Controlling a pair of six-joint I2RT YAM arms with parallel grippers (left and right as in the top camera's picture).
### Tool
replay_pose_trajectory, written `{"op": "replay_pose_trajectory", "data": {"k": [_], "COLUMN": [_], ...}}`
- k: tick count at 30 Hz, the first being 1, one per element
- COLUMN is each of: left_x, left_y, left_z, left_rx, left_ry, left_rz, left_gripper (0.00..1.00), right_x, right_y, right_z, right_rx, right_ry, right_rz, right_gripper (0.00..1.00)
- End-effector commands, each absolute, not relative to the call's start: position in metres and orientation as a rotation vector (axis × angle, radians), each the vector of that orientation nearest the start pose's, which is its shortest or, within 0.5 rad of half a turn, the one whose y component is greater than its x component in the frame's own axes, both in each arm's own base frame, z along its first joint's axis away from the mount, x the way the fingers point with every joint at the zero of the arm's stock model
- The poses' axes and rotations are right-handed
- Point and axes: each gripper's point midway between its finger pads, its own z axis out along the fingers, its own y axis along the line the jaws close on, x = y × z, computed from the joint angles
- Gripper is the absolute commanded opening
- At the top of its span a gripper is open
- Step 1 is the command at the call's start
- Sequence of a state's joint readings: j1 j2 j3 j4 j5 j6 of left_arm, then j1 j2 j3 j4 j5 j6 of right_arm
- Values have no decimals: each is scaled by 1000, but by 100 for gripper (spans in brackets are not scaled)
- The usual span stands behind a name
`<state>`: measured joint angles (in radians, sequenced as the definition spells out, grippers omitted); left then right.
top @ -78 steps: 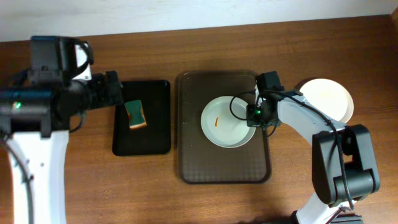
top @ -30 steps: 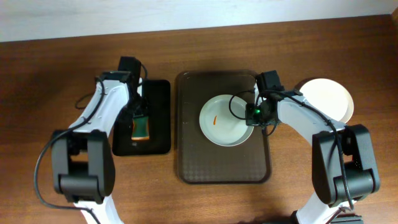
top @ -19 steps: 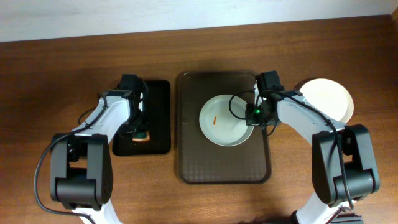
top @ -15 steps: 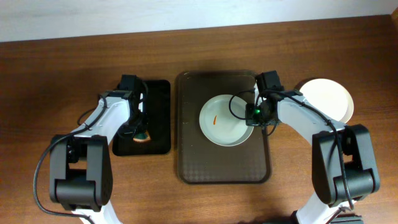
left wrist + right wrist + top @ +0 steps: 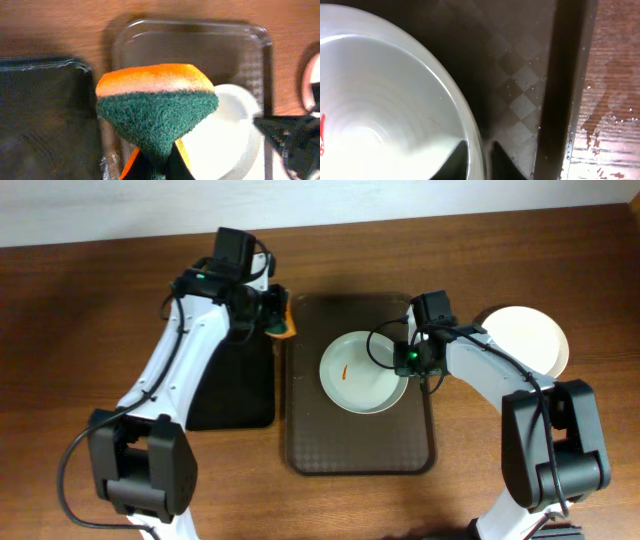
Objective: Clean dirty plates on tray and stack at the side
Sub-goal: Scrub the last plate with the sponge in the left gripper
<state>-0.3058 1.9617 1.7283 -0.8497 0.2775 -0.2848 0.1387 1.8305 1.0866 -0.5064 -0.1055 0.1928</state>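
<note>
**A:** Overhead view, and the left gripper (image 5: 272, 313) is up in the air with a sponge (image 5: 283, 315) clenched in it, right over the 11 o'clock corner of the brown tray (image 5: 340, 442).

**B:** The left wrist camera backs that up. The sponge (image 5: 155, 110) has its green scouring face toward the lens and an orange layer on top, and it is pinched at the bottom between the fingertips (image 5: 170, 167).

**A:** The dirty plate (image 5: 365, 373) sits about mid-tray, a touch toward 12. Its orange-red smear (image 5: 346, 372) lies at 9 o'clock from the plate's middle.

**B:** The right gripper (image 5: 405, 363) is at the plate's 3 o'clock edge. On the right wrist view the white rim (image 5: 472, 135) runs straight between the two dark fingers, so it is clamped on the plate.

**A:** There are droplets on the tray floor (image 5: 520, 75) there, and a wet patch on the wooden table (image 5: 607, 110) beyond the tray's rim.

**B:** At 9 o'clock, just beside the brown tray, lies the glossy black tray (image 5: 235, 385).

**A:** A second plate (image 5: 528, 340) rests on the table out at 2 o'clock, off the tray. I can't tell whether there's another plate under it.
</note>
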Motion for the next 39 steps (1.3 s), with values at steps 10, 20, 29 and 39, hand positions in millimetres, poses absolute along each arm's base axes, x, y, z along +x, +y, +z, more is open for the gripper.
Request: {"op": "replay_pose_trajectory", "data": {"k": [10, 20, 29, 39], "left_x": [414, 398, 421, 450], "left_y": [-324, -296, -227, -159], "left_z": [46, -20, 26, 143], "left_rx": [276, 288, 363, -67], "left_ry": [2824, 2974, 2731, 2873], "left_rz": [-659, -350, 546, 311], "left_gripper": [0, 0, 0, 0], "right_x": [363, 363, 357, 353], "right_y": [68, 68, 67, 66], "right_z": [-13, -14, -15, -16], "right_rx": [180, 180, 185, 220], "right_ry": [2943, 2944, 2970, 2984], "right_rz": [215, 215, 208, 202], "right_gripper": [4, 4, 4, 4]}}
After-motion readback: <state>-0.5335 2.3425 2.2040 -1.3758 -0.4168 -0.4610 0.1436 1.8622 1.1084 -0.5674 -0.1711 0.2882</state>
